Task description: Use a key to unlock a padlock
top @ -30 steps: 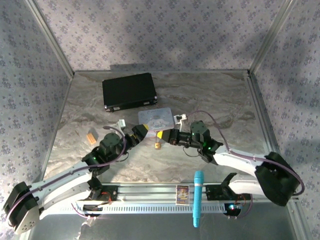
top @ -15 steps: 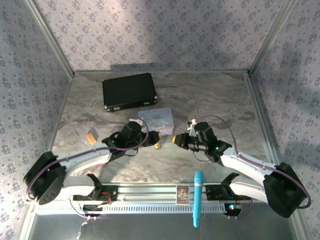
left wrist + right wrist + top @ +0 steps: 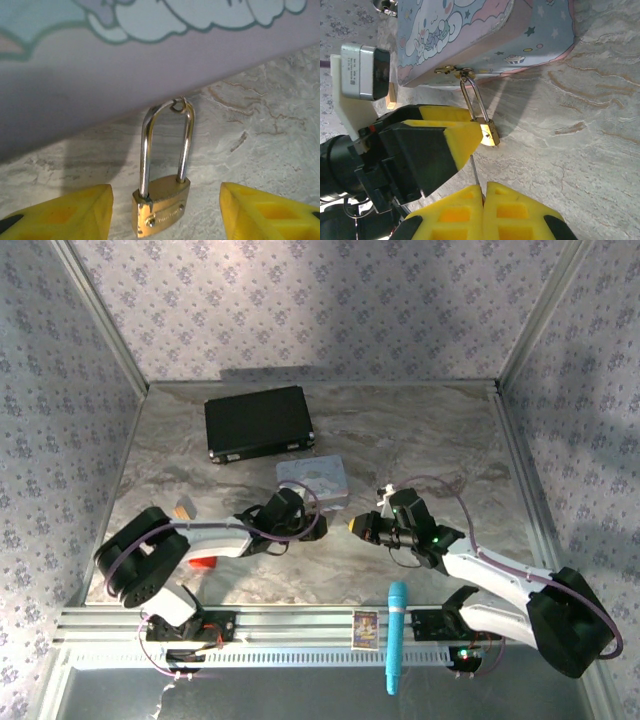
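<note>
The padlock (image 3: 161, 212) lies on the table (image 3: 280, 125), its shackle hooked to the tin (image 3: 485, 35). We judge it light, hard and slick, best pinched across its brass body. Our left gripper (image 3: 166, 192) straddles it, wide open and empty. Our right gripper (image 3: 483, 189) is closed on the thin key (image 3: 474, 174) nearby.

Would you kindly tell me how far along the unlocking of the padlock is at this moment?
Done: the right fingers are shut on the thin silvery key, and the open left fingers flank the small brass padlock.
In hand: the key's tip sits close to the padlock body, not visibly inserted.
Left: inserting and turning. The silvery shackle looks seated, hooked to the pastel cartoon tin.
</note>
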### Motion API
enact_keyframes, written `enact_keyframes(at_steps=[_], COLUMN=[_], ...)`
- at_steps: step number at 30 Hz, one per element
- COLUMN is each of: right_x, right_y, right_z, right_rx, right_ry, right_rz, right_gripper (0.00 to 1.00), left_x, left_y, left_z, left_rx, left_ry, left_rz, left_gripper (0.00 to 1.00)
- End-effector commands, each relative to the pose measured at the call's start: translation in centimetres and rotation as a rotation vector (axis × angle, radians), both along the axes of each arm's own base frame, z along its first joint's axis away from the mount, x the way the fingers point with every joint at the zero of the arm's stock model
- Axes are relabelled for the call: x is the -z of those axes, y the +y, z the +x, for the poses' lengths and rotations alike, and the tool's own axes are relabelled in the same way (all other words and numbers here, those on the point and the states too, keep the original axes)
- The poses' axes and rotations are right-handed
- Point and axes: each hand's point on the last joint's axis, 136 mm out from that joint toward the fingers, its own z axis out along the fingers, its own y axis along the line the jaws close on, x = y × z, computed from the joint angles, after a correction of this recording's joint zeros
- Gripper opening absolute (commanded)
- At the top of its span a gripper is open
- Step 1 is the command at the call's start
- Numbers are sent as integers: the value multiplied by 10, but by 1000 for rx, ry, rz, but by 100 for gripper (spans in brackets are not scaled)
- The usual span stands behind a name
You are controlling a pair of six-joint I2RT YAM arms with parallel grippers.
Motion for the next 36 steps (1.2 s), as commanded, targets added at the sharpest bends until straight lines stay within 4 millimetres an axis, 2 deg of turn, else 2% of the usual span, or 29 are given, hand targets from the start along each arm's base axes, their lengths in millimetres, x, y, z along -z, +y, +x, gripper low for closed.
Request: enact_keyframes(at_steps=[1,4,9,14,16,20,22,28,34,36], right_x=[6,8,13,16,16,17,19,19,23,21], right_y=[-4,-2,-1,-2,-2,2,4,16,23,28], right_z=[1,2,3,3,3,2,2,5,6,7], right_rx=[9,5,5,11,11,11,16,37,47,47], right_ry=[-3,1,14,18,20,51,79,144,164,177], right_rz=[-23,-20,-21,-24,-23,1,19,110,147,181], right_gripper=[0,0,0,0,0,0,0,0,0,0], left_x=[-5,2,6,7,7,-1,-7,-24,-22,-24], left_y=[-10,-13,-17,-15,-16,-22,-23,-10,-7,-7], left_z=[10,11,10,9,9,7,7,13,13,17], left_rx=[1,2,4,-21,-27,-49,-76,-240,-344,-388], left_ry=[-49,-46,-39,-38,-35,-22,-13,12,50,46], left_rz=[-12,-11,-8,-1,-10,-58,-93,-195,-305,-390], left_gripper=[57,54,38,29,28,26,19,11,6,4])
